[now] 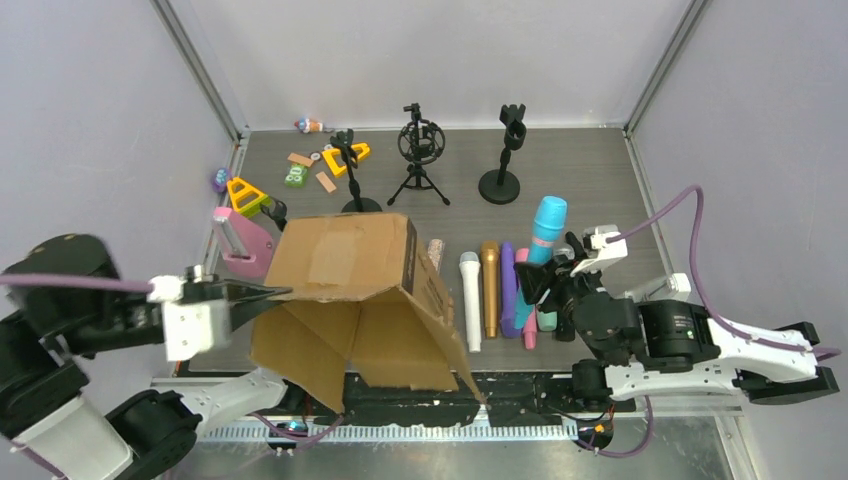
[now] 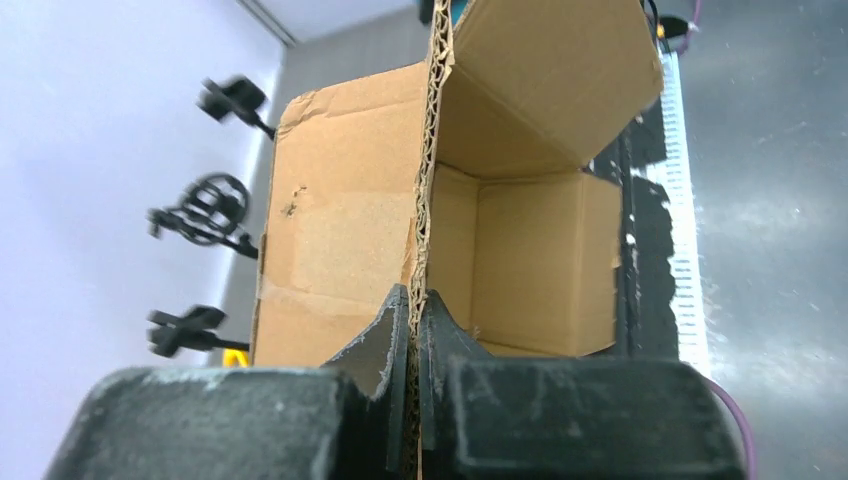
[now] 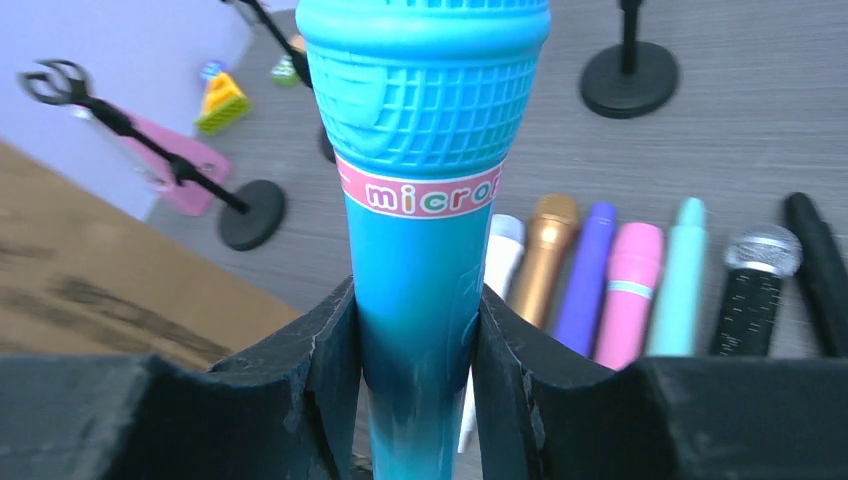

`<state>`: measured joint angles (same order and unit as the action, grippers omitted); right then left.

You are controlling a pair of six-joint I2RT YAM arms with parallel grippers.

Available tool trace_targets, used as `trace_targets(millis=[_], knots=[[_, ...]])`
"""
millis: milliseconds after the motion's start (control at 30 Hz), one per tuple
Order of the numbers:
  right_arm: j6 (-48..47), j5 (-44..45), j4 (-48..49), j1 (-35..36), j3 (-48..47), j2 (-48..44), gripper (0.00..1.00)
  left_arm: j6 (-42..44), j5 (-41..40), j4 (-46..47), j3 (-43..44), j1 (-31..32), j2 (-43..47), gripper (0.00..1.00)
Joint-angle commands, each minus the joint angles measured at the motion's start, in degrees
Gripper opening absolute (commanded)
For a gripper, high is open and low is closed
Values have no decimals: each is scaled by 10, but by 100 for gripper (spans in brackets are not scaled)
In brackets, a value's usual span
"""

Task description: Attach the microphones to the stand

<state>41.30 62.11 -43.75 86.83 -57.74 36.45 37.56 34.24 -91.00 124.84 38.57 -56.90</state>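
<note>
Left claw [image 2: 412,322] clamps a wall of the tilted cardboard box [image 1: 345,262].

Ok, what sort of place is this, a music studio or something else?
Probably a robot lab test cell, not a studio: plain walls on a metal frame enclose a table, robot arms are bolted at its edge, and toy-like microphones lie in a row.

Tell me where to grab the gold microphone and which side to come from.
Grip the gold microphone by its straight handle, below its rounded head, coming straight down from above and closing across its width. It lies flat on the table, head toward the far side. The white microphone and purple microphone lie close beside it, so the gaps look narrow.
</note>
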Motion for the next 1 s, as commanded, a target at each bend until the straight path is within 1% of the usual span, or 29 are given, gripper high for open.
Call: trace_targets(millis=[0,67,100,167,200,233,367,467,567,733,967], knots=[[59,-5,-88,-46,9,39,5,-20,40,-39,72,2,0,0],[61,-41,-77,-72,30,54,5,-31,25,-1,74,2,11,0],[57,-54,-50,-78,38,58,5,-38,17,14,74,2,15,0],[34,-115,12,-96,68,68,5,-44,1,36,75,2,18,0],[31,-128,50,-99,83,82,5,-45,-3,43,78,2,17,0],[27,-147,65,-105,88,92,5,-46,-6,50,79,2,18,0],[16,-192,136,-119,92,173,5,-37,-21,70,97,2,19,0],[18,-216,186,-128,84,241,5,-34,-39,90,112,2,25,0],[30,-242,221,-151,85,295,5,-31,-48,97,102,2,37,0],[42,-263,279,-176,98,361,5,-26,-53,94,79,2,50,0],[82,-295,323,-202,117,436,5,-24,-61,100,68,2,54,0]])
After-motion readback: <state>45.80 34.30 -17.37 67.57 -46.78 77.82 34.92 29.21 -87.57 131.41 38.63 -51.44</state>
